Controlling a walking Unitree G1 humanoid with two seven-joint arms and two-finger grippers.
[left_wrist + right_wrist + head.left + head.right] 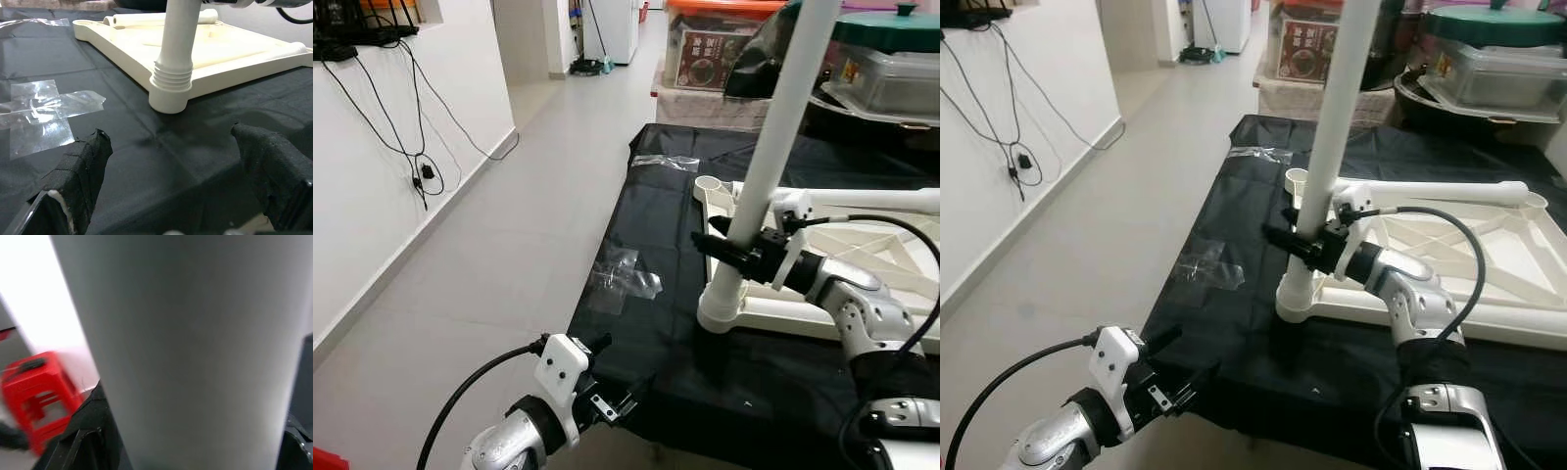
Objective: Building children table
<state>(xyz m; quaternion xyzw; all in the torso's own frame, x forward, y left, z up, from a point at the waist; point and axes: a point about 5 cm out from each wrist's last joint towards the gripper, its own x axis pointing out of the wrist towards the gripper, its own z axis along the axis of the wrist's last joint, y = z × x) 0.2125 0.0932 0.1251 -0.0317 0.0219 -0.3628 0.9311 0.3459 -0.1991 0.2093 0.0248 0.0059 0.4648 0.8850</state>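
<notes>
- The bench (646, 323), draped in a black cloth, carries everything; its left edge borders a wide stretch of bare tiled floor (509, 215) that runs to a white wall (372, 176) with hanging cables.
- The white tabletop (1489, 264) lies upside down on the right half of the bench, its ribbed underside facing up, with one corner socket toward the bench's near left part.
- A white table leg (773, 147) stands in that corner socket, leaning a little, its ribbed collar seated at the socket's rim.
- The right gripper (736, 250) is clamped around this leg just above the collar, one of its fingers (710, 243) showing on the leg's left side; in the right wrist view the leg (195, 352) lies between the two black fingers.
- A second white leg (1440, 192) lies flat across the far part of the tabletop, beside a short open socket tube (1298, 181) at the far left corner.
- Clear plastic storage boxes (891, 78) with lidded pots on them stand past the bench's far edge.
- The left gripper (612, 401) hovers at the bench's near left corner, its fingers (80, 166) spread and holding nothing, well apart from the socket.
- Clear tape pieces (622, 279) stick to the cloth near the left edge.
</notes>
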